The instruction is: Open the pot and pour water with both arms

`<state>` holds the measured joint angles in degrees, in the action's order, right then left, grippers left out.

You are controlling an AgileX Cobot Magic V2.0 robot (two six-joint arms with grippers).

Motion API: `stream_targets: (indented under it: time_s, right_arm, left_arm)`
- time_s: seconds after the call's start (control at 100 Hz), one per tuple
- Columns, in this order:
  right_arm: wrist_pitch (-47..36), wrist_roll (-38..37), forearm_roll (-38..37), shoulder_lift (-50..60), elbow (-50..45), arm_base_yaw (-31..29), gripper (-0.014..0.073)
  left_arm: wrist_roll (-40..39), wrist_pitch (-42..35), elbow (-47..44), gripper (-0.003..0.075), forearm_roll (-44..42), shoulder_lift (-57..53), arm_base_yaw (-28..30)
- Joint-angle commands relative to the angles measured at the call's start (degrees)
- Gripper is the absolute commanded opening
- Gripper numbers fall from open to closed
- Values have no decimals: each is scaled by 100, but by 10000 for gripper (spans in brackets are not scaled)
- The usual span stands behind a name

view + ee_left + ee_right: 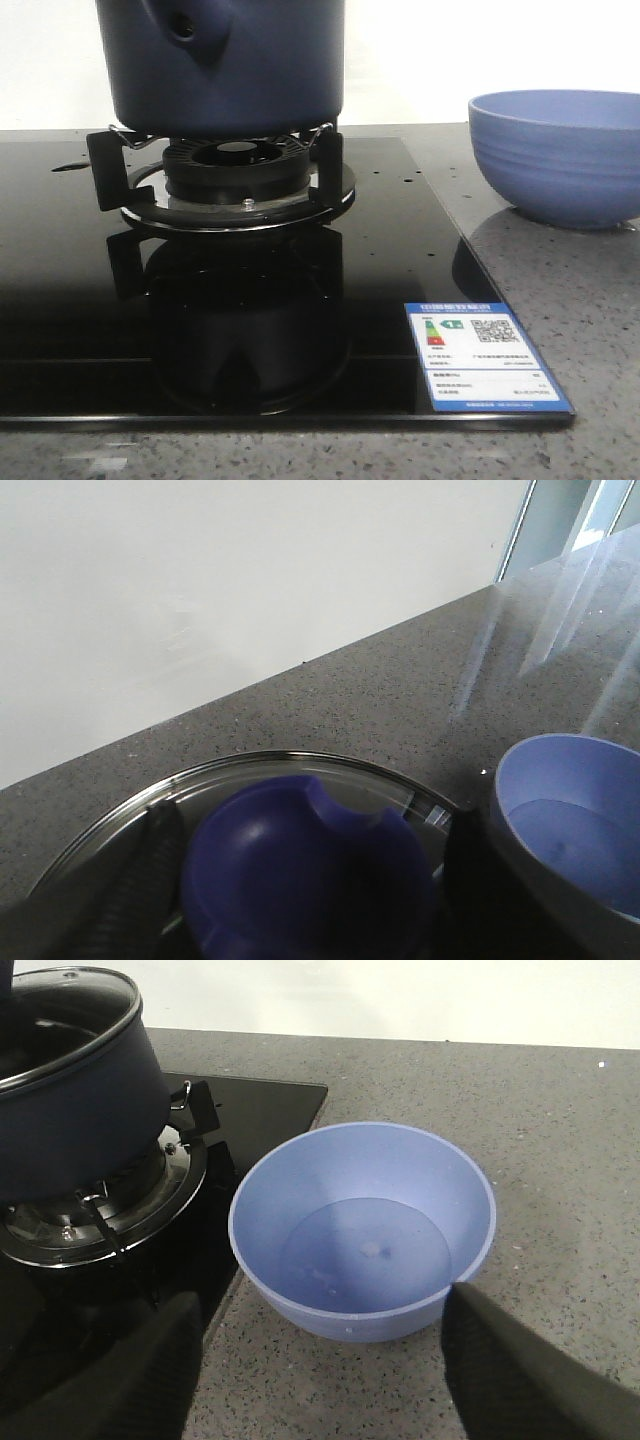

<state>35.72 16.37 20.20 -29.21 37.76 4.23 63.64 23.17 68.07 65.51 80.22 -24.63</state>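
Observation:
The dark navy pot (230, 70) stands on the burner, its pierced handle lug facing the front camera. The right wrist view shows the pot (80, 1110) with the glass lid (70, 1015) on it. My left gripper (310, 880) is open over the lid (400, 785). Its fingers (150, 880) flank the big blue knob (300, 870) with slim gaps on both sides. My right gripper (330, 1380) is open low over the counter, just short of the periwinkle bowl (365, 1225). Nothing is between its fingers. Neither gripper shows in the front view.
The bowl (560, 155) sits on the grey speckled counter to the right of the black glass hob (400, 250). The burner's pan supports (235, 170) hold the pot up. A blue energy label (485, 355) is stuck at the hob's front right corner. A white wall runs behind.

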Motion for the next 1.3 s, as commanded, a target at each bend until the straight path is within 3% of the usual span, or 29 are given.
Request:
stream_targets:
  time_s: [0.0, 0.31, 0.48, 0.82, 1.29]
  right_arm:
    - [-349, 59, 56, -66, 204, 16, 460]
    - [-349, 59, 56, -66, 204, 16, 460]
    - [-349, 59, 67, -66, 204, 16, 460]
    - [-339, 59, 67, -66, 204, 16, 460]
    - [-326, 59, 67, -66, 204, 16, 460]
  left_arm:
    - [204, 275, 171, 496, 324, -155, -54]
    - [582, -24, 171, 496, 327, -133, -54]
    - [587, -156, 171, 559, 327, -133, -54]
    - [587, -657, 171, 557, 370, -34, -41]
    - [587, -286, 171, 557, 404, 110, -41]
